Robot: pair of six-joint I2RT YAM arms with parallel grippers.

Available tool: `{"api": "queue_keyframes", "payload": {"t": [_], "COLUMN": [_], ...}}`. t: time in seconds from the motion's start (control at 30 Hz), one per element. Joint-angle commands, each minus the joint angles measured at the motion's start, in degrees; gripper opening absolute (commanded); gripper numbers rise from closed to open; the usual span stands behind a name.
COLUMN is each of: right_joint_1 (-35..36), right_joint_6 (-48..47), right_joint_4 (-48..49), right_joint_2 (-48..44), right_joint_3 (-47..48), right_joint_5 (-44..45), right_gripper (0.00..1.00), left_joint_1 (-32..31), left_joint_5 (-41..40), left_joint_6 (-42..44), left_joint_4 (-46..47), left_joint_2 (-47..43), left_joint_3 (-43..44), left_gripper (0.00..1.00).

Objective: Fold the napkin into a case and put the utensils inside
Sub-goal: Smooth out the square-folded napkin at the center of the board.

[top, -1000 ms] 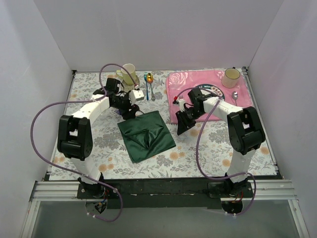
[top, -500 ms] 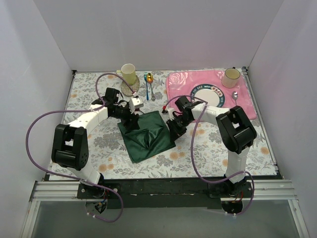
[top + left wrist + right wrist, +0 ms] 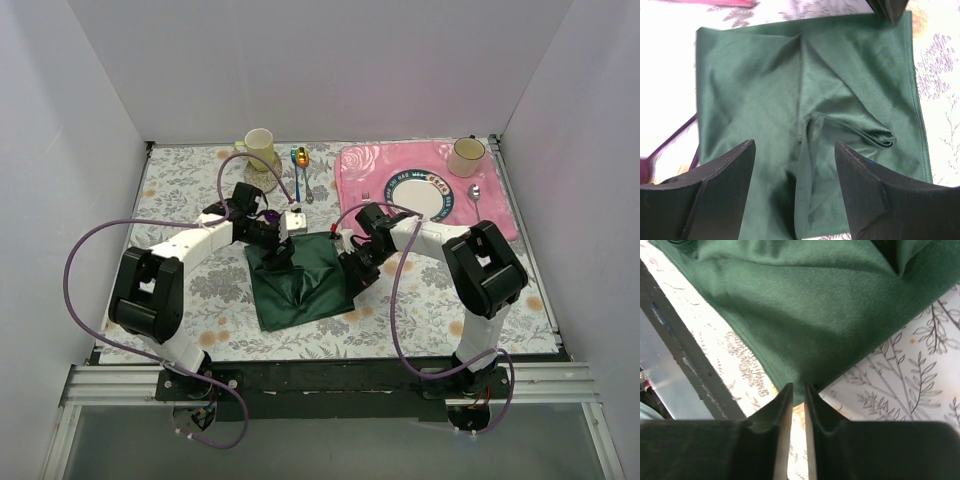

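Napkin [image 3: 298, 285] lies rumpled in the middle of the table [image 3: 190, 290]. Both arms have just moved in to it. The right gripper [image 3: 799, 402] is now at a corner on its right side. Farther back, the left gripper [image 3: 794, 155] hangs wide open over it, ready to fold.

White lettering on rim of plate [image 3: 418, 195], on pink placemat [image 3: 492, 212]: too small to read. No other text legible.
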Motion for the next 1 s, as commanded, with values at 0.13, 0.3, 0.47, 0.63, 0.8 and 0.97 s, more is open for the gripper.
{"api": "queue_keyframes", "payload": {"t": [0.13, 0.3, 0.47, 0.63, 0.8, 0.97], "right_joint_1": [0.17, -0.27, -2.11, -2.73, -2.73, -2.64], "right_joint_6": [-0.79, -1.4, -2.81, -4.04, -4.83, -5.45], "right_joint_4": [-4.09, -4.61, -5.58, -6.2, -6.2, -6.29], "right_joint_2": [-7.62, -9.03, -8.32, -7.36, -6.39, -4.46], "right_joint_3": [3.64, 4.08, 5.66, 7.51, 9.35, 12.34], "right_joint_5": [-1.43, -0.21, 0.24, 1.38, 1.29, 1.2], "right_gripper": [0.33, 0.33, 0.33, 0.33, 0.33, 0.33], "left_joint_1": [-5.07, -6.83, -6.84, -6.75, -6.31, -4.12], "left_joint_5": [0.31, -1.0, -3.55, -4.87, -6.01, -8.03], "left_joint_6": [7.65, 9.32, 13.09, 16.87, 17.93, 22.14], "left_joint_4": [-1.49, -2.19, -9.12, -13.34, -15.55, -18.01], "left_joint_2": [2.12, 3.01, 0.91, -6.03, -11.84, -15.71], "left_joint_3": [0.86, 0.86, 0.95, -3.95, -7.83, -13.01], "left_gripper": [0.62, 0.43, 0.11, 0.02, 0.0, 0.0]}}
